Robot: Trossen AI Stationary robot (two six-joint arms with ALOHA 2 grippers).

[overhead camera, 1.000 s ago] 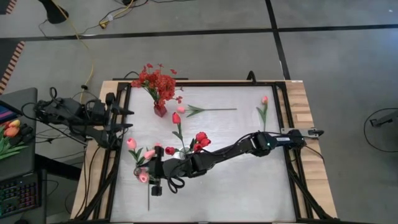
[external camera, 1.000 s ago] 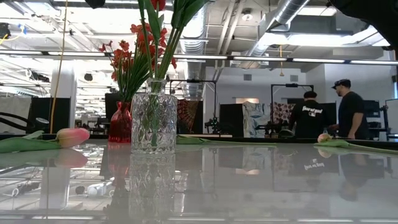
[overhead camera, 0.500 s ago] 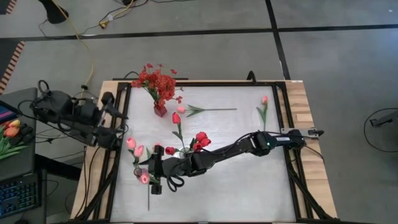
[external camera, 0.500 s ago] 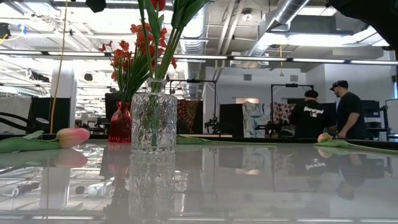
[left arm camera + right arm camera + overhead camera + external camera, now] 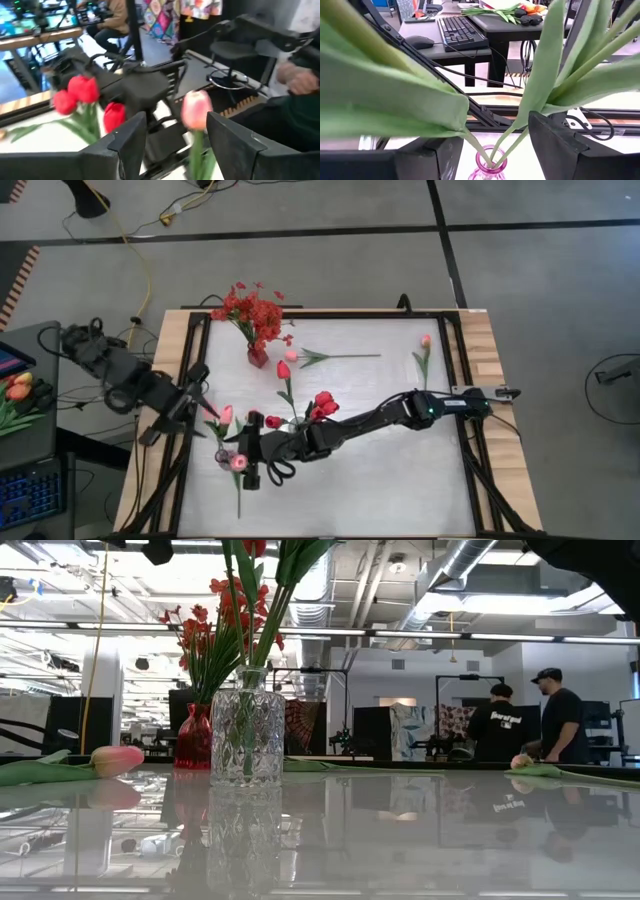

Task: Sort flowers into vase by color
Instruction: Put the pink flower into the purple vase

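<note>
You'll find the pink tulip (image 5: 196,111) light and springy; pinch its stem, never the bud. Your left tool (image 5: 176,122) sits released astride it, and the right tool (image 5: 494,132) released around the pink vase (image 5: 487,166)

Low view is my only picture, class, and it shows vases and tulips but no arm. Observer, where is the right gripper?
Observer: The right gripper has reached across to the left side of the table, over a small pink vase.
Operator: Is anything in that vase?
Observer: Yes, green stems rise from its mouth, passing between the right gripper's open jaws.
Operator: And the left arm?
Observer: The left gripper is at the table's left edge, jaws open, with a pink tulip between them.
</note>
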